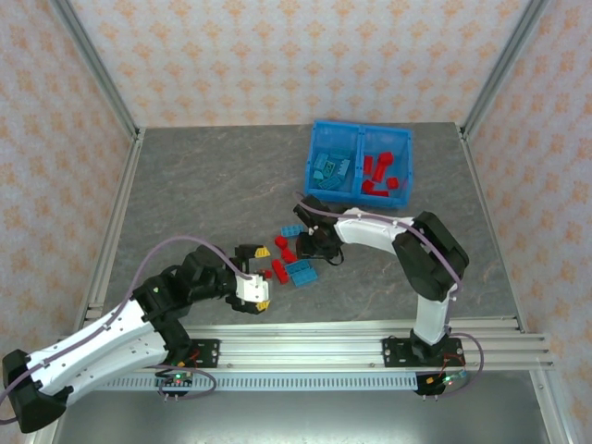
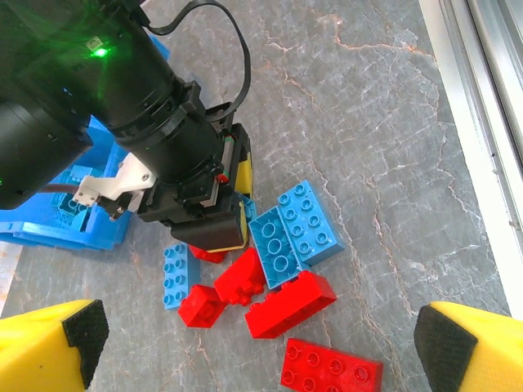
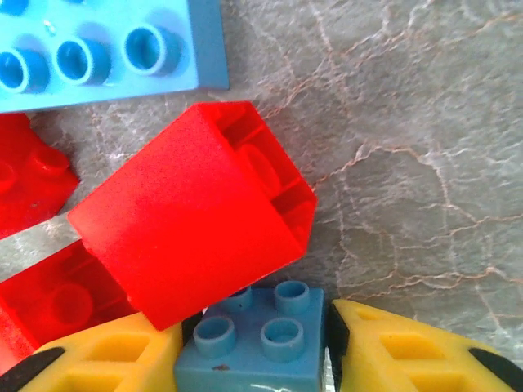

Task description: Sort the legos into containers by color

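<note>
The left tool [image 1: 263,277] is held well up over the desk [image 1: 203,185], well off the front-left of the blue bin [image 1: 342,137]. Its yellow-tipped fingers are spread wide and hold nothing. One red lego [image 1: 269,274] lies on the desk about between their tips.

Closer to the bin, still off its front-left corner and clear of its wall, lies the loose heap of legos [image 1: 294,257]. Red and light blue bricks are mixed there, several touching or leaning on one another.

The right tool [image 3: 255,327] points down into the side of that heap nearest the bin. Its fingers have narrowed onto a small blue lego [image 3: 261,349], studs up, with a pad against each of its two sides. A tilted red lego [image 3: 196,245], its hollow underside showing, rests on the far edge of that blue one, just beyond the fingertips. A larger light blue brick [image 3: 106,49] lies past it.

Inside the bin, the left compartment [image 1: 333,168] holds light blue bricks. The right compartment [image 1: 381,174], across the divider, holds red ones
</note>
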Available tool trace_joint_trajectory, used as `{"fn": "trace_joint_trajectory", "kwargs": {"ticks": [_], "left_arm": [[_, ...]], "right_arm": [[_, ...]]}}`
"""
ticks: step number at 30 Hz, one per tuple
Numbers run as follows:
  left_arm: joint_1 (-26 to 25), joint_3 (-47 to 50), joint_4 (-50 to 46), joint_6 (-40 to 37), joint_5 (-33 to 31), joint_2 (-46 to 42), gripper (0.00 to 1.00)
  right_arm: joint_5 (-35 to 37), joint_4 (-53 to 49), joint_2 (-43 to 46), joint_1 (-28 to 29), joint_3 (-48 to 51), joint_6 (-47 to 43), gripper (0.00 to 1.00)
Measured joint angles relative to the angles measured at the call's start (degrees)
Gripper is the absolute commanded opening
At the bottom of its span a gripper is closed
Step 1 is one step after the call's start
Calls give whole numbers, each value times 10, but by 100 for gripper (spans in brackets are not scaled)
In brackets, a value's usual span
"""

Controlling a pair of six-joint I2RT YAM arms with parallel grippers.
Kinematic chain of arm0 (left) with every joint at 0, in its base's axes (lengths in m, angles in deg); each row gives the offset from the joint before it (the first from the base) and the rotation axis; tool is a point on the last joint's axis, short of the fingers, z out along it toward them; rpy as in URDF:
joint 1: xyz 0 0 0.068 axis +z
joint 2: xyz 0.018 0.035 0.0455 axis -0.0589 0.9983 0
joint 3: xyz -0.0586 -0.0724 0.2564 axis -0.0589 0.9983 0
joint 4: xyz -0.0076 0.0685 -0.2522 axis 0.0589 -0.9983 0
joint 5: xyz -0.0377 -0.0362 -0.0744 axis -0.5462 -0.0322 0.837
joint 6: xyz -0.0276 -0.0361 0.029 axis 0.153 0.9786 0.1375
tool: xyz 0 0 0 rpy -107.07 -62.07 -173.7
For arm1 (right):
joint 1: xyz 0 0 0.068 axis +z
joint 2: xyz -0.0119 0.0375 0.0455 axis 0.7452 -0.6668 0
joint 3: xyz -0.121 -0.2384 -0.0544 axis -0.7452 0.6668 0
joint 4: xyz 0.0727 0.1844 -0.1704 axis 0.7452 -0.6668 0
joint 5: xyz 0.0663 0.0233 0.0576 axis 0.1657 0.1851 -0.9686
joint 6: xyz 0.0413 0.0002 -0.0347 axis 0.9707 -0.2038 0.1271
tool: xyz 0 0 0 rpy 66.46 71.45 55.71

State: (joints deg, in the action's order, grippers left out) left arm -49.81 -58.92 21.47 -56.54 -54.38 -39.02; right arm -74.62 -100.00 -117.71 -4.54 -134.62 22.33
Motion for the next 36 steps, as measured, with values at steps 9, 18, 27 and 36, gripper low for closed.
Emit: {"fn": "trace_joint_trajectory", "kwargs": {"ticks": [9,18,27,36], "left_arm": [[-12,3,11,1,6,-12,100],[-12,11,23,-1,-1,-22,100],[-7,30,37,-5,-10,-25,100],[-7,30,40,-20,-15,-30,100]], "right_arm": [[26,29,21,2,24,-1,29],[82,-3,189,2,22,-14,28],[173,-7,151,-64,-170,-52,28],[183,-44,-123,-173,-400,-72,28]]}}
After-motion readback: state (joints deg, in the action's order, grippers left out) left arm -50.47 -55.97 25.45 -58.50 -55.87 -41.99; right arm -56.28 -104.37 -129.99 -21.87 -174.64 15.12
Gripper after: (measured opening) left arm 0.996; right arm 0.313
